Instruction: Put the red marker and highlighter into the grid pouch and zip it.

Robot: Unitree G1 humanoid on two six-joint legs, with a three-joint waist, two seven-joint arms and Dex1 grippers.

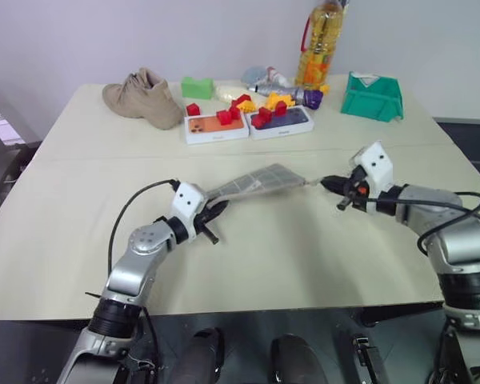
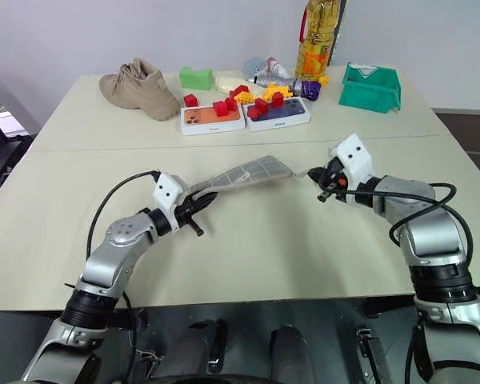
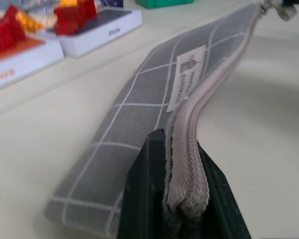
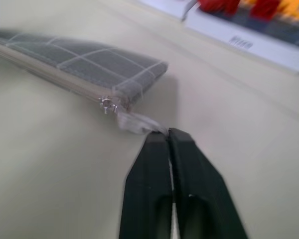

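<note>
The grid pouch [image 1: 256,182], grey with thin white lines and a small white label, hangs stretched just above the table between my two grippers. My left gripper [image 1: 214,212] is shut on the pouch's near-left end, its black fingers [image 3: 144,189] clamping the fabric beside the zipper [image 3: 199,104]. My right gripper [image 4: 167,134] is shut on the loop pull [image 4: 132,123] at the pouch's right end. The zipper teeth look closed along the stretch I see. The red marker and the highlighter are hidden.
At the back of the table stand a tan cap [image 1: 144,98], a green block [image 1: 197,86], two white boxes [image 1: 216,128] topped with red and yellow toy blocks, an oil bottle [image 1: 320,44] and a green bin [image 1: 372,96]. The table's front edge [image 1: 248,308] lies near my arms.
</note>
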